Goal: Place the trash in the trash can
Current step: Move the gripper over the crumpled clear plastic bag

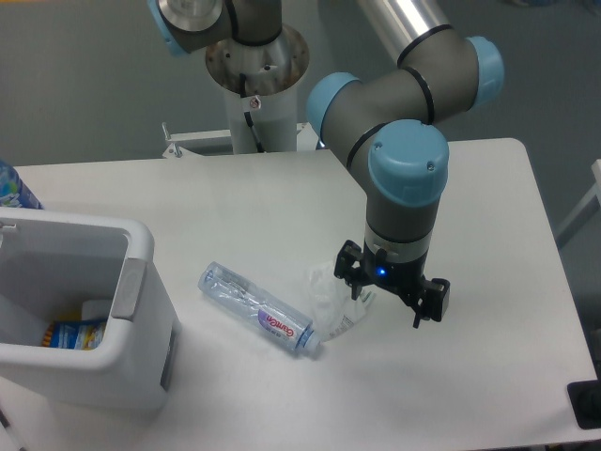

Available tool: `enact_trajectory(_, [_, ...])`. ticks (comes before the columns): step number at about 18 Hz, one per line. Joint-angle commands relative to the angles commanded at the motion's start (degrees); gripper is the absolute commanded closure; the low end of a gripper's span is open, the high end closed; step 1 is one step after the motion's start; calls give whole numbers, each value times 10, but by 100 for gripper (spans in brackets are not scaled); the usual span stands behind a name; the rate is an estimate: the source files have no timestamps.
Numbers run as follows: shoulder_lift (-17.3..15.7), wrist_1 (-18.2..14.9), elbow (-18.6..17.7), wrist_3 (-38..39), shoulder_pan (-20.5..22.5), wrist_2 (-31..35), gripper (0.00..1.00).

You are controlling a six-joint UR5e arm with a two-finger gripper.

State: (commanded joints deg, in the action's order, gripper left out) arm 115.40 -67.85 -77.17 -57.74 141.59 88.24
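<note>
A clear crushed plastic bottle with a pink-purple label lies on its side on the white table, left of centre. A crumpled translucent white wrapper lies right beside the bottle's cap end. My gripper hangs pointing down just right of the wrapper, close above the table. Its fingers stand apart and hold nothing; the left finger is at the wrapper's right edge. The white rectangular trash can with a grey handle panel stands at the left front of the table.
Inside the trash can lie a white item and a blue-and-yellow item. A blue-patterned bottle shows at the far left edge behind the can. The arm's base column stands at the table's back. A dark object sits at the right front corner.
</note>
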Motion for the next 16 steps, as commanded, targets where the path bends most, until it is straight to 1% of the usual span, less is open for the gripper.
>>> enact_trajectory(3, [-1, 1, -5, -1, -1, 0, 0])
enact_trajectory(6, [-5, 0, -23, 0, -1, 7, 0])
enact_trajectory(8, [-9, -3, -25, 0, -7, 4, 0])
enact_trajectory(10, [-12, -2, -50, 1, -18, 8, 0])
enact_trajectory(12, [-34, -1, -89, 1, -19, 6, 0])
enact_trajectory(13, [-41, 1, -102, 1, -19, 5, 0])
enact_trajectory(14, [-47, 2, -112, 1, -19, 5, 0])
enact_trajectory(16, [-54, -2, -121, 10, -20, 7, 0])
